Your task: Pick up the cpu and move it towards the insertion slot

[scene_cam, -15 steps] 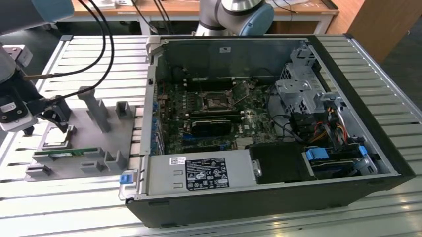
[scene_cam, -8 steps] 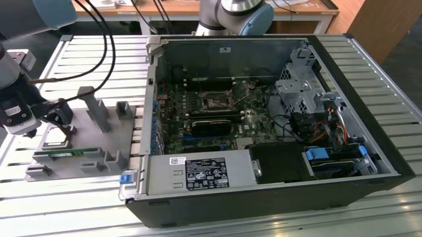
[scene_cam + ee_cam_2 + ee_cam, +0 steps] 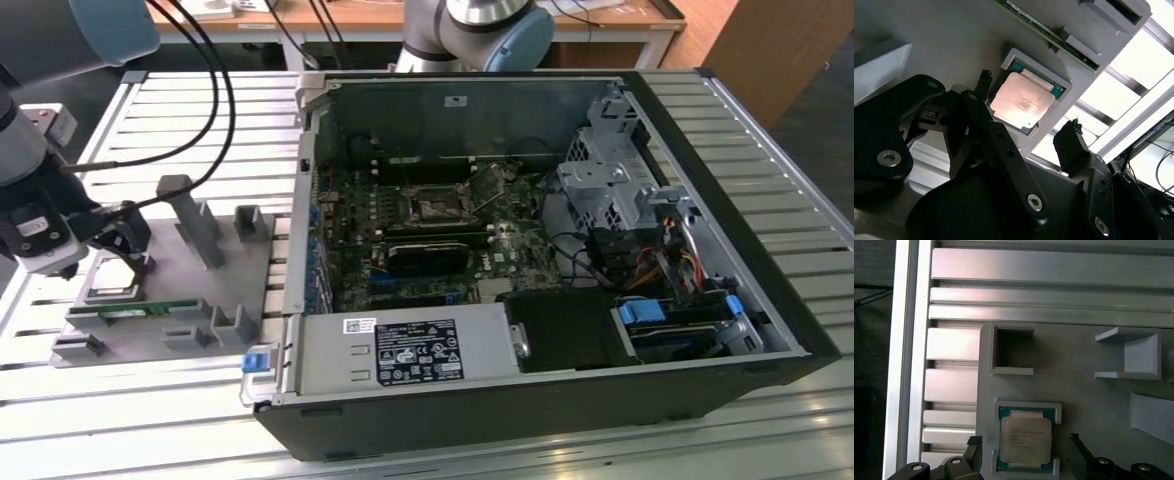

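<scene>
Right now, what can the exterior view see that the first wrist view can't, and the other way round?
The exterior view brings the open computer case with the insertion slot inside. The first wrist view brings the cpu up close, lying in its pocket with the open fingers on either side, not touching. Both share the grey holder and the slatted table.

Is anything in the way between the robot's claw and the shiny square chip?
Nothing visible is. The cpu lies bare in its pocket on the grey holder. The gripper is open, its fingers on either side of the chip and apart from it.
</scene>
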Controlling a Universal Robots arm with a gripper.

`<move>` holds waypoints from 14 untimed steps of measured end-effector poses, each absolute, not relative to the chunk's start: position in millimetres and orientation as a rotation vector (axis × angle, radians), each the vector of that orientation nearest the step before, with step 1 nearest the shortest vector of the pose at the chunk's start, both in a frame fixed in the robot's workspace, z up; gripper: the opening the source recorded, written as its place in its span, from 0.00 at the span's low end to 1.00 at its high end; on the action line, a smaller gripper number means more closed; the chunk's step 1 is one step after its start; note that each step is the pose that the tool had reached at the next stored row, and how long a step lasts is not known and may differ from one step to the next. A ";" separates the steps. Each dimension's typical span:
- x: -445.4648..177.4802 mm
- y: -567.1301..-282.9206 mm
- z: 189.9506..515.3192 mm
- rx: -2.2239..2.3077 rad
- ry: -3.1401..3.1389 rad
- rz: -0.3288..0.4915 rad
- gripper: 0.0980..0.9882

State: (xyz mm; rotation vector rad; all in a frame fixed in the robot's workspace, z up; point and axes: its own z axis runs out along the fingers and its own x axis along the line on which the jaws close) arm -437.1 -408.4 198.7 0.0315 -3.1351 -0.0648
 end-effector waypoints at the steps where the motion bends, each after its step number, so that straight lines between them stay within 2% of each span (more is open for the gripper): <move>1: -437.4 -407.8 197.9 0.032 -3.135 -0.065 0.76; 9: -439.2 -404.7 190.3 0.032 -3.135 -0.066 0.76; 11: -439.5 -404.4 188.9 0.032 -3.135 -0.066 0.74; 12: -439.5 -404.3 188.2 0.032 -3.135 -0.067 0.67; 14: -439.6 -404.2 186.7 0.032 -3.135 -0.067 0.67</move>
